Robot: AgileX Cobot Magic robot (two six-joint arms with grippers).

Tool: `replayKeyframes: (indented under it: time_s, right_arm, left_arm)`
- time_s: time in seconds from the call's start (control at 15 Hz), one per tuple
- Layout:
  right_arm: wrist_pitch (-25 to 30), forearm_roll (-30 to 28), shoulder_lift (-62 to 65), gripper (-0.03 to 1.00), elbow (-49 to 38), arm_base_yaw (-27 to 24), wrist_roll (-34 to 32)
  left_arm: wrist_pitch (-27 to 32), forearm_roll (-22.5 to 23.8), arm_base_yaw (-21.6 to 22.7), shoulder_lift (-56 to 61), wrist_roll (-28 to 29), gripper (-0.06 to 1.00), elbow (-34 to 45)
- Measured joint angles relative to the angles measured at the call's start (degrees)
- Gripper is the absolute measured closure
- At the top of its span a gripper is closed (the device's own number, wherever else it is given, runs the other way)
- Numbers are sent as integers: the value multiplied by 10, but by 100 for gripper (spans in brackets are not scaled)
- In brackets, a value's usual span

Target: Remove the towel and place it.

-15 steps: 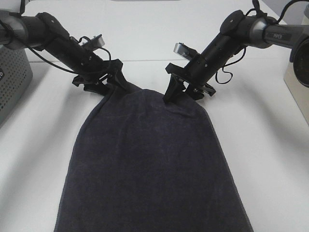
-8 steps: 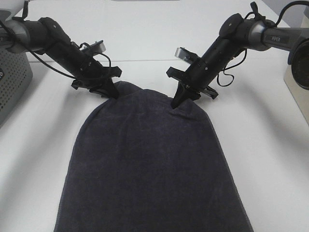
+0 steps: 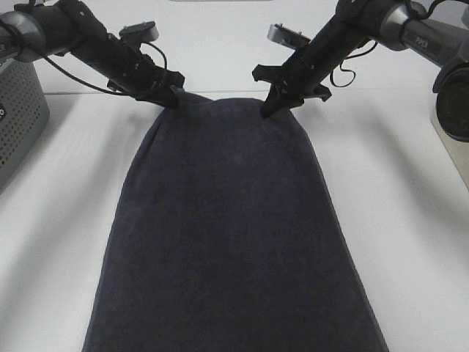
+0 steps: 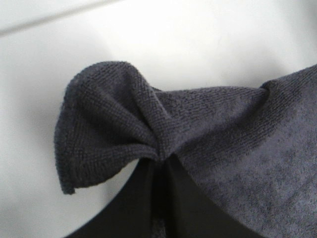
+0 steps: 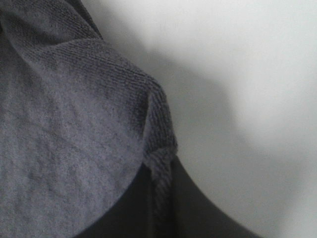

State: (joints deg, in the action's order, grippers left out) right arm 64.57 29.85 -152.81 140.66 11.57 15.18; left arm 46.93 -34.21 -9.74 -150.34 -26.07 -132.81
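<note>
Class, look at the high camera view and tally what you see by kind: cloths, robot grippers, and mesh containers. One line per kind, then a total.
Cloths: 1, the towel
Robot grippers: 2, the left gripper and the right gripper, each pinching the towel's far edge
Mesh containers: 1, the grey basket
Total: 4

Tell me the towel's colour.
The towel is a plain dark navy-grey with no pattern; its terry weave shows best in the left wrist view.

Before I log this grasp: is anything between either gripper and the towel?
Nothing visible. The left gripper and right gripper are each shut directly on the towel, pinching its far edge, as both wrist views show.
</note>
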Motion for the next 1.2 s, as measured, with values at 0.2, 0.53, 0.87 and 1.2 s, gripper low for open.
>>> replayKeyframes:
  time_s: [0.2,0.53,0.87,1.2]
  right_arm:
    - [-57,-2,0,94,23,0,1]
    - [-129,-13,0,94,23,0,1]
    - [-160,-21,-6,94,24,0,1]
    - [-208,-28,-32,94,23,0,1]
  left_arm:
    - [-43,10,0,0,-5,91,-17]
    - [-102,-2,0,0,-63,91,-17]
    - [-155,-41,0,-2,-127,91,-17]
    - [-206,-49,-10,-40,-156,91,-17]
